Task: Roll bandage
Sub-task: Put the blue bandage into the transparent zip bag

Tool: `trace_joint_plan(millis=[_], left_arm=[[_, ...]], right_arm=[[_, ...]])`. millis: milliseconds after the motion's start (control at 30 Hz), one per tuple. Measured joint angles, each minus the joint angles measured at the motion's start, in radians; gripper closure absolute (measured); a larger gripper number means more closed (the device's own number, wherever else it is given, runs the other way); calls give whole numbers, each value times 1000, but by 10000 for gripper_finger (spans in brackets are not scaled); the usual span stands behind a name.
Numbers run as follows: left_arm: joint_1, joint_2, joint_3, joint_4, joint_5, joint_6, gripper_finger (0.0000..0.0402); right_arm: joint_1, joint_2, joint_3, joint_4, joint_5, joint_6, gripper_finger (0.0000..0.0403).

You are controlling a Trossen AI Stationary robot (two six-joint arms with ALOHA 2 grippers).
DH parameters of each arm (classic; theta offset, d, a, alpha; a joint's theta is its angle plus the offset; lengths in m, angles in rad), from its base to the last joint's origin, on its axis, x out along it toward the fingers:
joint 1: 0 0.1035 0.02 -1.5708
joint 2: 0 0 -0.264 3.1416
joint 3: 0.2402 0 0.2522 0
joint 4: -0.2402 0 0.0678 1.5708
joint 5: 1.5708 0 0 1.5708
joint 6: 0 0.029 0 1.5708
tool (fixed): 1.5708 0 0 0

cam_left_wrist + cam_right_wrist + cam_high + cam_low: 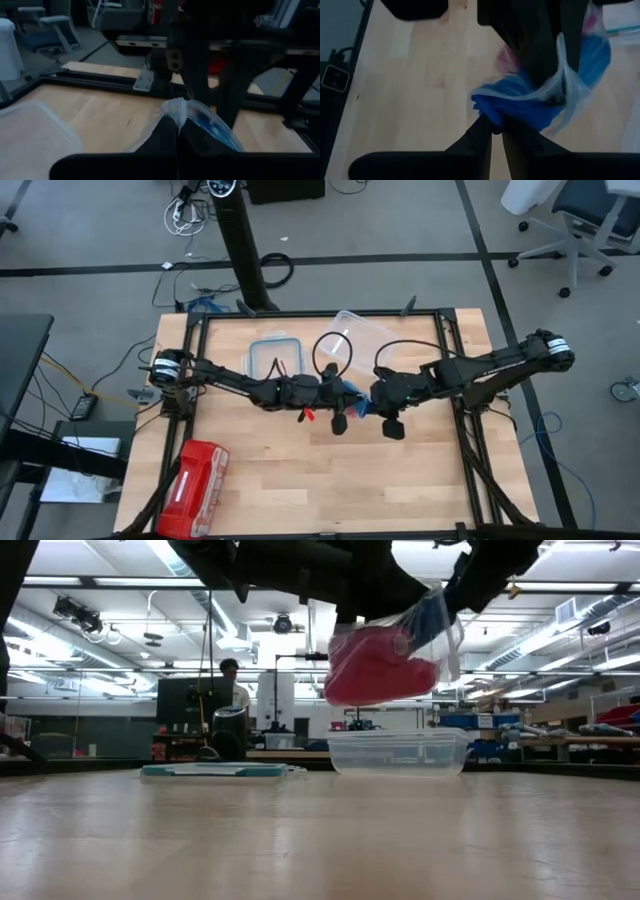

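wooden table [300, 490]: left gripper [177, 131] pinches plastic bag [176, 109]; right gripper [496, 131] clamps bandage [492, 107].

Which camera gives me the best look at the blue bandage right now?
The right wrist view: the bandage bunches just past the right gripper, inside a clear bag. The high view gives a blue speck between the arms, the left wrist view a blue edge, the low view a blue sliver.

Two arms reached over one counter [300, 490]. One blue bandage [520, 107] hung in one clear plastic bag [440, 635]. There were one clear tub [398, 752], one teal-rimmed lid [272, 352], one red pouch [196, 475] and one person [232, 680] behind.
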Motion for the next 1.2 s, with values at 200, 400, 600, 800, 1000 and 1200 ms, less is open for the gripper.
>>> trace_joint_plan(millis=[200,400,600,800,1000,1200], left_arm=[[1,2,0,38,-8,-61,401],[-7,30,-2,131,3,-128,401],[-29,51,-2,180,16,-224,401],[-72,102,10,269,1,-294,401],[-101,175,87,307,-10,-289,401],[-104,179,107,318,-43,-233,401]], right_arm=[[15,-11,33,-5,33,4,360],[42,-11,87,-101,52,1,361],[79,-4,129,-233,35,-25,326],[66,-4,219,-361,7,62,282],[85,-2,225,-367,-37,80,276],[135,-46,227,-393,-52,128,277]])
